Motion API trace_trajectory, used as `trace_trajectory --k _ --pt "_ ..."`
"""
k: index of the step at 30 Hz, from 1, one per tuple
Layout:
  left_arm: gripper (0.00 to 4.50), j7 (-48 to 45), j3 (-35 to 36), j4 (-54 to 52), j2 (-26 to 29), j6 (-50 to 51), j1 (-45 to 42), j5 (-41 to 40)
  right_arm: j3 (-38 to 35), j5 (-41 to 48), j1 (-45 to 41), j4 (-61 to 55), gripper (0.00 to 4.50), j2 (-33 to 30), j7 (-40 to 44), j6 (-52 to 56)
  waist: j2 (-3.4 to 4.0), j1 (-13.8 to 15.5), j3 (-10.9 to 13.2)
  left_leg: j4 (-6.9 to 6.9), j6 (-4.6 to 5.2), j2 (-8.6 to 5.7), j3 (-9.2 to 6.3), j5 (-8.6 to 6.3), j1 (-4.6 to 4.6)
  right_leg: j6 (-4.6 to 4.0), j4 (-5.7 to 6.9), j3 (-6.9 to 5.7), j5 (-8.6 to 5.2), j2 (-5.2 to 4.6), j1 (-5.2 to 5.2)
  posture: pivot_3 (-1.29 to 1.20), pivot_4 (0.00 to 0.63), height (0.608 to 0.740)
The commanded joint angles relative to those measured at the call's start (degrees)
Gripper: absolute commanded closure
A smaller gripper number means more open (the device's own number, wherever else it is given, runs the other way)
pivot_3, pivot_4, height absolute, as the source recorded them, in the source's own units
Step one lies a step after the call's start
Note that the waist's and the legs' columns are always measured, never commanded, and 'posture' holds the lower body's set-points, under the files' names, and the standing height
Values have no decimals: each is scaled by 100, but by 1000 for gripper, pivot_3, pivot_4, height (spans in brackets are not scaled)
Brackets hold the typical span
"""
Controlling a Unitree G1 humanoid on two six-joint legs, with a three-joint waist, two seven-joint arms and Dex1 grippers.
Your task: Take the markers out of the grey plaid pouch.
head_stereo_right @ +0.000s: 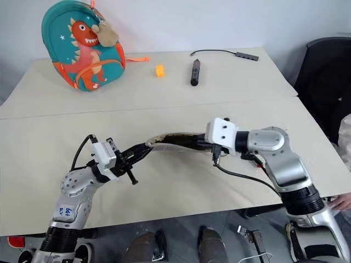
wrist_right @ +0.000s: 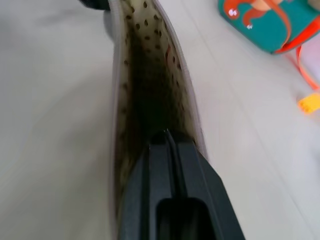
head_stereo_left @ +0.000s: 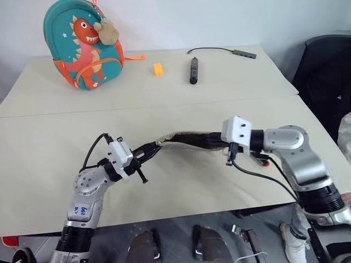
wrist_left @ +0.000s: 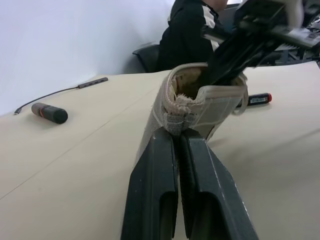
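- Grey fabric pouch [head_stereo_left: 184, 140] hangs above the table [head_stereo_left: 49, 142], stretched between the two grippers, long axis running left to right, mouth up.
- Left gripper [wrist_left: 176, 131]: fingers pressed together, pinching the pouch's left end at the rim's corner.
- Right gripper [wrist_right: 169, 142]: fingers closed, tips pushed down into the open mouth at the pouch's right end; spotted lining on both sides. Can't tell whether anything is caught between them, it's dark in there.
- Key relation: pouch interior runs straight ahead of the right gripper, along the long axis toward the left gripper. Right arm is the one placed to pull; left just anchors.
- Red-capped marker [wrist_left: 258, 98] lies on the table just beside and under the right wrist, outside the pouch.
- Counts: one pouch, one marker visible, no green one seen, possibly inside still.
- Far side of table: one backpack [head_stereo_left: 83, 44], one orange block [head_stereo_left: 158, 69], one black stick [head_stereo_left: 193, 70], one cabled adapter [head_stereo_left: 243, 53].
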Motion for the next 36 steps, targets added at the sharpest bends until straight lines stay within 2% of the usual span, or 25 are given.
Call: trace_trajectory --k 1,7,11,12,14,24,28,33,36 --pt "4500 -3 -55 -255 -54 -24 -21 -67 309 -675 -181 -53 4450 48 -322 -239 0 5 0 -1 -2 0 0 1 0 -1 2 0 -1 0 -1 0 150 740" --pt "4500 -20 -186 -354 -138 98 -24 -146 941 -2140 -339 385 4450 177 -1049 -342 -1 6 0 1 2 -7 0 -1 -1 -1 0 0 -1 -8 1 0 150 740" --pt "4500 -45 -249 -482 -193 239 -14 -210 1125 -2474 -420 431 4450 395 -1044 35 0 5 0 0 3 -6 1 -1 -1 -1 0 1 -1 -6 0 0 150 740" --pt "4500 -40 -250 -505 -200 249 -4 -195 1106 -2441 -423 441 4292 430 -978 121 0 0 0 -1 2 -5 1 -1 -1 -1 3 1 -1 -4 0 0 150 740" --pt "4500 -27 -235 -541 -211 276 16 -195 1101 -2511 -455 468 3878 423 -970 91 -1 0 0 1 1 -3 1 0 -1 -1 6 1 -1 -2 -1 0 150 740" --pt "4500 -14 -145 -569 -214 318 97 -209 965 -2387 -480 307 904 436 -831 256 -1 1 0 1 1 -4 1 0 -1 -1 7 0 -1 -3 0 0 150 740" --pt "4500 -23 -134 -560 -216 312 89 -208 970 -2427 -480 235 10 455 -863 244 -1 0 0 1 1 -4 1 0 -1 -2 6 0 -1 -3 -1 0 150 740" --pt "4500 -37 -146 -582 -211 314 122 -196 1002 -2449 -480 191 10 534 -874 233 -1 -1 0 1 1 -4 1 0 -1 -1 6 0 -1 -3 0 0 150 740" --pt "4500 -24 -145 -584 -217 319 118 -192 1008 -2364 -416 147 670 565 -785 313 0 0 0 1 1 -4 1 0 -1 -2 6 0 -1 -3 -1 0 150 740"
